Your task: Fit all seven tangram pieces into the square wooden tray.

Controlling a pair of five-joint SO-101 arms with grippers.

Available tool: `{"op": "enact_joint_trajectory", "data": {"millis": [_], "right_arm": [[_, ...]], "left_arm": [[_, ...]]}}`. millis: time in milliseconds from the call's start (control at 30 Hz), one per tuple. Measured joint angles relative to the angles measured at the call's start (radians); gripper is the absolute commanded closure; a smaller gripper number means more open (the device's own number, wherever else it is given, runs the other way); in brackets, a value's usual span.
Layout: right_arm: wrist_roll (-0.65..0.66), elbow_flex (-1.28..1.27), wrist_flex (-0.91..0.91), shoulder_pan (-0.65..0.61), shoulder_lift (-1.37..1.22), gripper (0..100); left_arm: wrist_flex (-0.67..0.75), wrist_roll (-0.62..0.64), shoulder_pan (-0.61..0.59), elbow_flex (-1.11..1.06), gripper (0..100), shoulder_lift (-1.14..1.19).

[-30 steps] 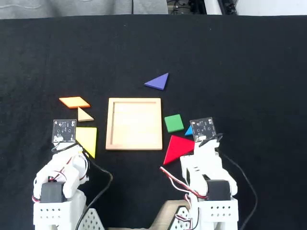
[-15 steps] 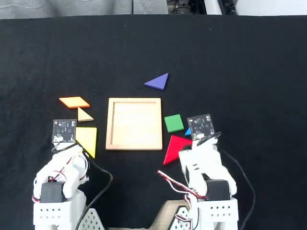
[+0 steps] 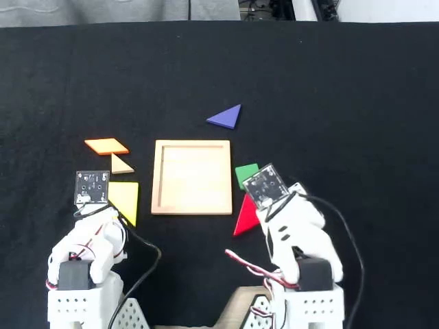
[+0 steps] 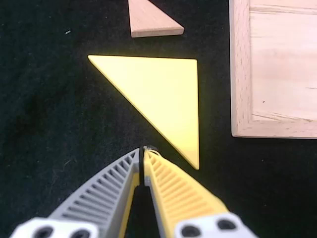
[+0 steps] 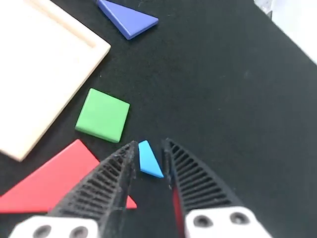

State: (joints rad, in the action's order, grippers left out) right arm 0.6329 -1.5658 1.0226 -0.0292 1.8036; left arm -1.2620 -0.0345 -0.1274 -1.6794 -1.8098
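The square wooden tray [image 3: 192,145] lies mid-table with nothing inside it. On its left are an orange parallelogram [image 3: 107,146], a small wooden triangle [image 3: 121,164] and a large yellow triangle [image 3: 125,201]. A purple triangle [image 3: 225,117] lies beyond it. To its right are a green square [image 3: 243,171] and a red triangle [image 3: 245,216]. My left gripper [image 4: 143,151] is shut and empty, its tips by the yellow triangle's [image 4: 158,94] long edge. My right gripper [image 5: 149,145] is slightly open and raised above the table, with a small blue triangle [image 5: 150,159] next to the green square [image 5: 103,115] seen between its tips.
The table is covered in black cloth, with wide bare areas at the far side and far right. Both arm bases stand at the near edge. The tray's corner [image 5: 101,49] and the purple triangle [image 5: 128,18] lie beyond the right gripper.
The right arm has swung left toward the tray, and its wrist now covers the blue triangle and part of the green square in the high view. The left arm has not moved.
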Motion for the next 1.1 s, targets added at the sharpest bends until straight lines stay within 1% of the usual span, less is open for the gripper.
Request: {"op": "enact_joint_trajectory", "data": {"millis": [133, 333, 400, 533, 600, 767, 833, 967, 1033, 1100], "right_arm": [[0.057, 0.126, 0.104, -0.002, -0.025, 90.3], [0.086, 0.358, 0.155, 0.0, -0.396, 90.1], [0.106, 0.456, 0.199, -0.029, -0.555, 90.0], [0.285, 0.597, 0.319, -0.133, -0.875, 90.0], [0.376, 0.643, 0.339, -0.178, -1.005, 90.0], [0.502, 0.763, 0.344, -0.192, -1.224, 91.2], [0.528, 0.793, 0.29, -0.152, -1.298, 98.5], [0.534, 0.825, 0.137, -0.005, -1.465, 98.8], [0.534, 0.825, 0.086, 0.071, -1.557, 98.8], [0.535, 0.825, 0.057, 0.12, -1.633, 98.8]], "left_arm": [[0.0, 0.0, 0.0, 0.0, 97, 0.0], [0.0, 0.0, 0.0, 0.0, 97, 0.0], [0.0, 0.0, 0.0, 0.0, 97, 0.0], [0.0, 0.0, 0.0, 0.0, 97, 0.0], [0.0, 0.0, 0.0, 0.0, 97, 0.0], [0.0, 0.0, 0.0, 0.0, 97, 0.0], [0.0, 0.0, 0.0, 0.0, 97, 0.0], [0.0, 0.0, 0.0, 0.0, 97, 0.0], [0.0, 0.0, 0.0, 0.0, 97, 0.0], [0.0, 0.0, 0.0, 0.0, 97, 0.0]]}}
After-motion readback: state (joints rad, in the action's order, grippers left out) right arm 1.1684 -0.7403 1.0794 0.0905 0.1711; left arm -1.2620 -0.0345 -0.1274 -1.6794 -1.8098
